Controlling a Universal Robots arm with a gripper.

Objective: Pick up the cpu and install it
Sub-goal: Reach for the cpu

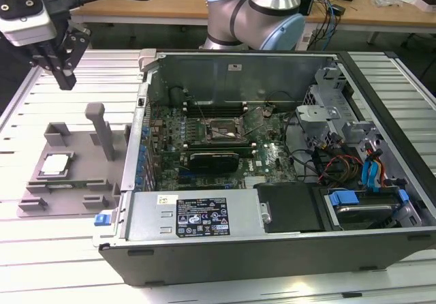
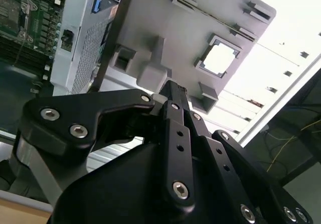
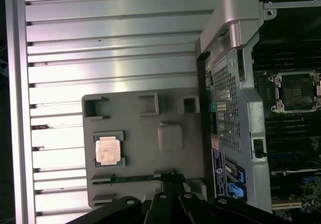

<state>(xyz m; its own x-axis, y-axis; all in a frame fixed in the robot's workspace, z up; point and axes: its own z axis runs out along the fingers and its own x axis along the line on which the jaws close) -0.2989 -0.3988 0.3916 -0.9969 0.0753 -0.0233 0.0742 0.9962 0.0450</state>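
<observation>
The cpu (image 1: 56, 164) is a small square chip with a shiny metal top. It lies flat in a recess of the grey fixture plate (image 1: 78, 185) at the exterior view's left. Both wrist views show it too, cpu (image 2: 220, 58) and cpu (image 3: 108, 150), on the plate (image 3: 145, 118). My gripper (image 1: 67, 81) hangs in the air above and behind the plate, well apart from the chip. Its black fingers (image 2: 173, 91) are shut with nothing between them. The open socket frame (image 1: 221, 132) sits on the motherboard inside the case, also seen as socket (image 3: 295, 91).
The open computer case (image 1: 272, 236) lies beside the plate on a slatted metal table (image 1: 54, 263). A tall grey post (image 1: 102, 130) stands on the plate near the case wall. Cables and a drive cage (image 1: 361, 174) fill the case's right. The arm's base (image 1: 255, 11) stands behind.
</observation>
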